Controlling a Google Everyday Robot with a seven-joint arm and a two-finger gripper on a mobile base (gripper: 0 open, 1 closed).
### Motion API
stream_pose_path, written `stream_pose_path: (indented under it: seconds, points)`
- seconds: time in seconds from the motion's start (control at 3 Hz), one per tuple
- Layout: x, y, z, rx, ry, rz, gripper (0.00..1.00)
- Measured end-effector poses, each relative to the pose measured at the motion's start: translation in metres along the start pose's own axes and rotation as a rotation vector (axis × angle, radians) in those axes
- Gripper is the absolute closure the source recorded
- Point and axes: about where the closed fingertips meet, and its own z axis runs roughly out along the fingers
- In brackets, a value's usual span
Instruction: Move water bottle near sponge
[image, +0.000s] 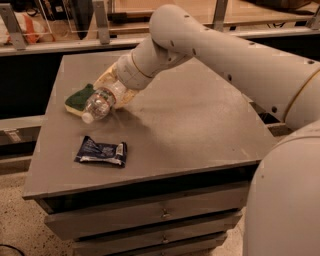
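Matte grey table (200, 125) over plain drawers (160, 212), on a speckled floor.
A crinkled dark blue packet (101, 151) lies in front of the gripper (116, 89), which is letting go of the ribbed clear water bottle (98, 104), tilted cap-down. The wavy green sponge (79, 99) sits just beside the bottle, with a metal railing (100, 20) behind.

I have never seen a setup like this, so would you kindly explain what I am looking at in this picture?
This is a mobile robot with one big white arm, seen by a single camera looking down on a grey table with drawers beneath. At the arm's end, over the table's rear left part, is a two-finger gripper. It is letting go of a clear water bottle, which tilts with its white cap pointing down. Right beside the bottle lies a green-topped sponge; whether they touch is unclear. Nearer the front edge lies a dark blue snack packet.
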Motion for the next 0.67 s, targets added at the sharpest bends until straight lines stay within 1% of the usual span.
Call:
stream_pose_path:
  seconds: [0.33,0.67]
  points:
    - [0.0006,0.0001,-0.0011,-0.006,0.005,0.003,0.00]
    - [0.0009,-0.0009,-0.0027,-0.007,0.006,0.003,0.00]
